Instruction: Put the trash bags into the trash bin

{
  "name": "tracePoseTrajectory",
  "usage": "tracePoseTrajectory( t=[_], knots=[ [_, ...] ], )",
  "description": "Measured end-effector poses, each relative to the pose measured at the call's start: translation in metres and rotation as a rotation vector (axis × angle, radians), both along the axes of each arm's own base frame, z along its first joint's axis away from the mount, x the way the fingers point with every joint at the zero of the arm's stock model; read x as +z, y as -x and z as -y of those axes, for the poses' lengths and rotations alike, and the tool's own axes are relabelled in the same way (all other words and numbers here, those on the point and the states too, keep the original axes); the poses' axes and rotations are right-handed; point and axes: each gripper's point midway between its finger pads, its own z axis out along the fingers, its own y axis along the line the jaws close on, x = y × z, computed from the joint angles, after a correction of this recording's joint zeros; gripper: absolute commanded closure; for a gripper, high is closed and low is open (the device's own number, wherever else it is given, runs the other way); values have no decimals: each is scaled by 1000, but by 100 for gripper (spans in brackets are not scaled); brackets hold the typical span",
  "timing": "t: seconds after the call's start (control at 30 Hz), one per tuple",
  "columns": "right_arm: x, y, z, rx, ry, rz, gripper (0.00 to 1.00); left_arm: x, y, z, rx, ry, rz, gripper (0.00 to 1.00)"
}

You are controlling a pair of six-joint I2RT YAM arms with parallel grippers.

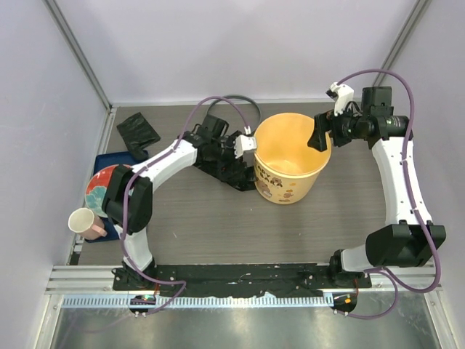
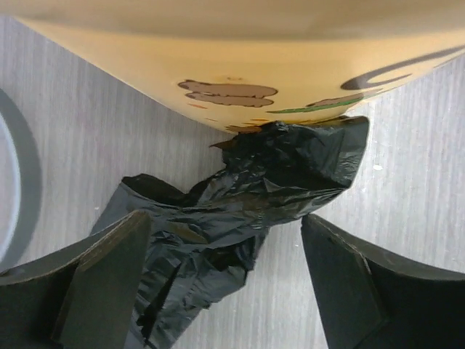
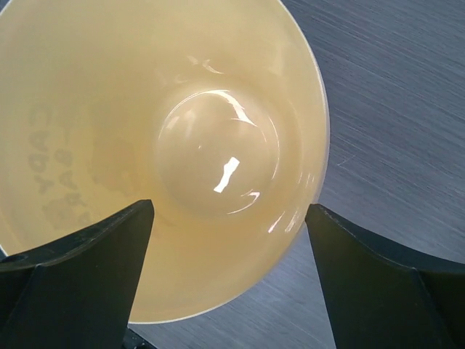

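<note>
The left hand (image 2: 224, 222) stood wide over the crumpled trash bag (image 2: 290, 167) touching the trash bin (image 2: 254, 58); the right hand (image 3: 229, 209) was wide above it.

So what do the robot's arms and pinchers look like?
The left arm and the right arm match: smooth white tube sections joined by chunky black joints. A thin purple cable loops along each one. The left gripper and right gripper each end in two flat, wedge-shaped black fingers. I can't see any writing on them.
</note>
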Motion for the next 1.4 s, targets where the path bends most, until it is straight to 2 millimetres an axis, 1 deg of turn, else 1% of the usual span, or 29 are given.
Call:
tracePoseTrajectory(
  t=[0.07, 0.17, 0.2, 0.23, 0.27, 0.3, 0.37, 0.43, 0.47, 0.5, 0.53, 0.57, 0.6, 0.67, 0.7, 0.73, 0.8, 0.83, 0.9, 0.97, 1.07, 1.13, 1.17, 1.2, 1.23, 1.33, 1.37, 1.4],
  knots=[
    [-5, -1, 3, -22, 8, -10, 8, 0, -2, 2, -19, 15, 30, 17],
    [-15, -2, 7, -49, 20, -33, 10, -4, 2, 0, -57, 38, 64, 28],
    [-18, -1, 8, -56, 22, -44, 12, -4, 4, -1, -68, 45, 71, 35],
    [-23, -1, 9, -64, 24, -59, 17, -6, 7, -1, -82, 54, 78, 40],
    [-26, -2, 10, -70, 26, -71, 19, -7, 9, -1, -89, 61, 77, 45],
    [-29, -4, 11, -72, 29, -79, 23, -8, 11, 0, -101, 69, 79, 55],
    [-35, -6, 11, -76, 30, -97, 31, -9, 13, 2, -119, 78, 84, 64],
    [-39, -9, 11, -75, 29, -116, 36, -9, 16, 3, -141, 76, 94, 77],
    [-41, -10, 11, -75, 28, -122, 43, -8, 17, 2, -145, 72, 101, 84],
    [-41, -11, 11, -73, 30, -126, 47, -7, 17, 1, -153, 62, 112, 95],
    [-42, -11, 11, -71, 30, -130, 51, -6, 19, -3, -156, 46, 119, 99],
    [-43, -12, 11, -68, 34, -131, 55, -5, 21, -8, -158, 24, 124, 100],
    [-44, -13, 12, -67, 41, -131, 61, -6, 24, -16, -158, -1, 125, 100],
    [-46, -14, 13, -74, 46, -141, 66, -5, 30, -31, -153, -34, 112, 100],
    [-47, -15, 13, -73, 47, -142, 77, -3, 32, -40, -144, -46, 106, 100],
    [-48, -16, 14, -74, 48, -144, 82, 1, 33, -48, -140, -53, 109, 100],
    [-49, -17, 15, -75, 51, -144, 96, 13, 34, -59, -136, -57, 131, 100],
    [-48, -19, 15, -70, 52, -138, 99, 17, 34, -62, -134, -57, 142, 100],
    [-50, -17, 15, -60, 60, -147, 99, 26, 35, -66, -139, -53, 173, 100],
    [-53, -13, 14, -56, 59, -168, 99, 28, 39, -66, -150, -50, 184, 100],
    [-54, -16, 15, -63, 72, -168, 99, 29, 42, -65, -151, -45, 181, 100],
    [-53, -17, 16, -66, 73, -164, 99, 35, 42, -66, -134, -37, 172, 100],
    [-52, -18, 16, -70, 73, -161, 99, 43, 40, -65, -115, -26, 169, 100],
    [-51, -19, 17, -72, 73, -158, 99, 57, 34, -65, -82, -6, 171, 100],
    [-50, -20, 17, -74, 74, -154, 99, 76, 25, -65, -41, 20, 183, 100],
    [-50, -20, 17, -75, 76, -153, 99, 154, -12, -74, 125, 140, 259, 100],
    [-51, -21, 17, -74, 76, -151, 99, 195, -29, -82, 204, 212, 314, 100],
    [-52, -21, 15, -72, 76, -148, 99, 222, -38, -87, 250, 262, 350, 100]
  ],
)
